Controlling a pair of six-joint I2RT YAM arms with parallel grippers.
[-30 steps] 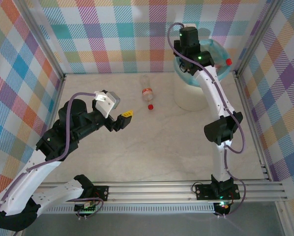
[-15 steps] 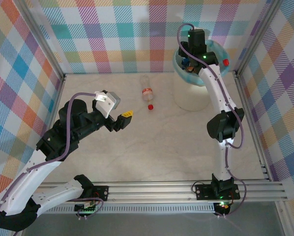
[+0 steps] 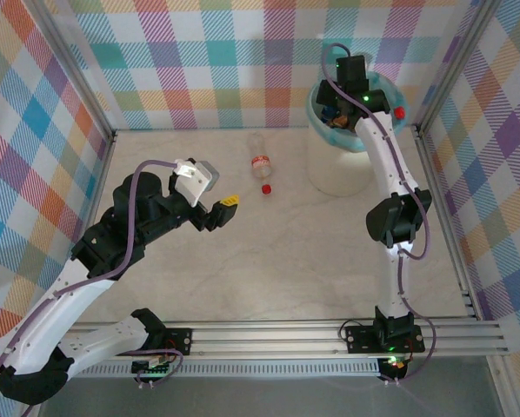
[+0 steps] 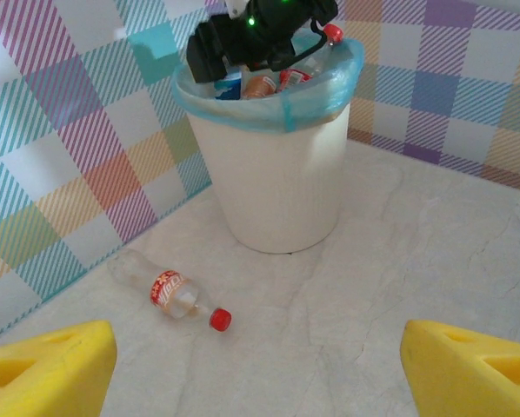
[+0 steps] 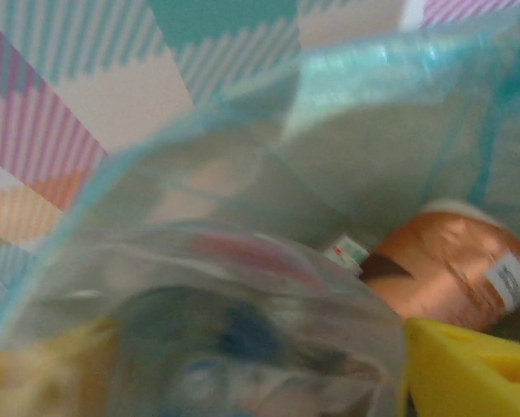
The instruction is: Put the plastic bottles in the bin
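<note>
One bottle (image 3: pixel 259 162) lies near the table (image 3: pixel 286 252)'s far edge.

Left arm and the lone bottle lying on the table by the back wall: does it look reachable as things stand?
Probably yes: the left gripper is open and faces the bottle across bare table, with the bin standing apart to one side.
</note>
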